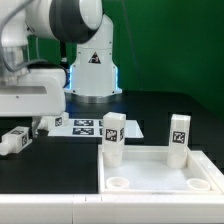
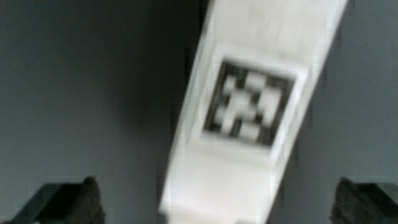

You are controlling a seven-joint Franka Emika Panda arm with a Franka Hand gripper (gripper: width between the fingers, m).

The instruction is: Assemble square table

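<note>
The square table's white panel (image 1: 160, 172) lies at the front of the exterior view's right, rim up. Two white tagged legs (image 1: 112, 136) (image 1: 178, 138) stand upright at its far corners, and its two near corner sockets (image 1: 118, 183) are bare. Two more legs (image 1: 12, 140) (image 1: 46, 123) lie on the dark table at the exterior view's left, under the arm's white hand (image 1: 28, 96). In the blurred wrist view a lying leg (image 2: 249, 95) with a checkered tag runs between the dark fingers (image 2: 71, 205). My gripper (image 2: 217, 205) is open around it, with a gap on each side.
The marker board (image 1: 85, 126) lies flat behind the panel, before the robot's base (image 1: 92, 70). A white ledge (image 1: 60, 210) runs along the table's front edge. A green wall closes the back.
</note>
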